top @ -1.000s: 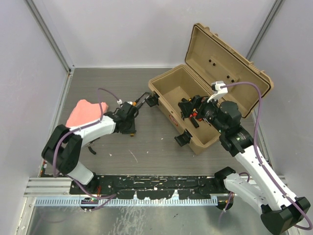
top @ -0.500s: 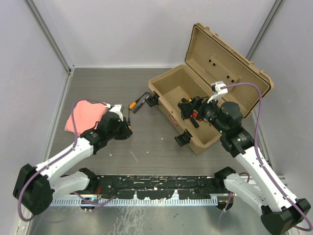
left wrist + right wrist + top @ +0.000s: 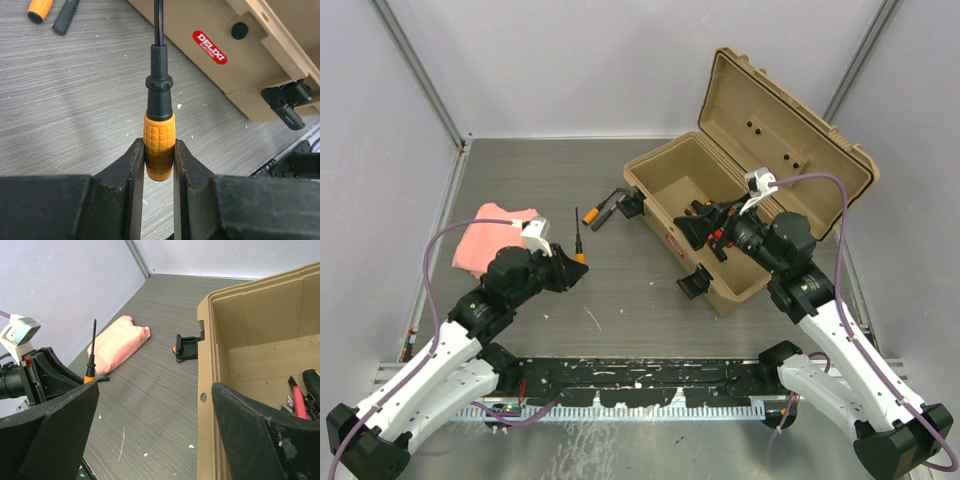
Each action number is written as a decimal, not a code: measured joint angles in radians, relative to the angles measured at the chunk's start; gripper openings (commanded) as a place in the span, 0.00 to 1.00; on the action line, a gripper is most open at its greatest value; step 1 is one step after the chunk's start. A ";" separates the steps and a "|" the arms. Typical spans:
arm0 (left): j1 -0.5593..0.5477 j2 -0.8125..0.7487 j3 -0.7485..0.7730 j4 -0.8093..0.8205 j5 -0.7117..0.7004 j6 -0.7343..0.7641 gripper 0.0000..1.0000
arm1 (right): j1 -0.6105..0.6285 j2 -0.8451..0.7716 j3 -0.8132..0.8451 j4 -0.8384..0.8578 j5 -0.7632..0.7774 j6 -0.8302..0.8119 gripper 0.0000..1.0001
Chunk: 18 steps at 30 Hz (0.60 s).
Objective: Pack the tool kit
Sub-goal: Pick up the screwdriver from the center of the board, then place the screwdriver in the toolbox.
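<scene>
Your left pincer (image 3: 159, 150) pinches the orange-handled screwdriver (image 3: 159, 117) by its butt at lower left, shaft leading, likely for sliding into the open case (image 3: 660, 152) right of centre, where your right pincer (image 3: 155, 390) hangs spread.

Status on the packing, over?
Left pincer shut on screwdriver. Right pincer open, over case. Case open, tools inside. Loose tools beside it.

Left pincer (image 3: 159, 151) rose; orange screwdriver (image 3: 159, 134) now lifted in its grip, shaft upward.
</scene>
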<state>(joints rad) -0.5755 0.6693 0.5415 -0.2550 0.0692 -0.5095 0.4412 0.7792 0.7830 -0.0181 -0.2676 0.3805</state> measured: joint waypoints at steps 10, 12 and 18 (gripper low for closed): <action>0.000 -0.072 -0.076 0.182 0.131 -0.227 0.00 | 0.000 -0.015 -0.056 0.156 -0.072 0.123 1.00; 0.001 -0.063 -0.100 0.239 0.191 -0.307 0.00 | 0.000 -0.041 -0.119 0.289 -0.098 0.179 1.00; 0.001 -0.094 -0.092 0.267 0.260 -0.388 0.00 | 0.000 0.027 -0.170 0.532 -0.231 0.345 1.00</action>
<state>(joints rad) -0.5747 0.5755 0.4496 0.0124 0.3290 -0.8978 0.4412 0.8066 0.6132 0.5140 -0.4984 0.7258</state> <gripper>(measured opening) 0.229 0.999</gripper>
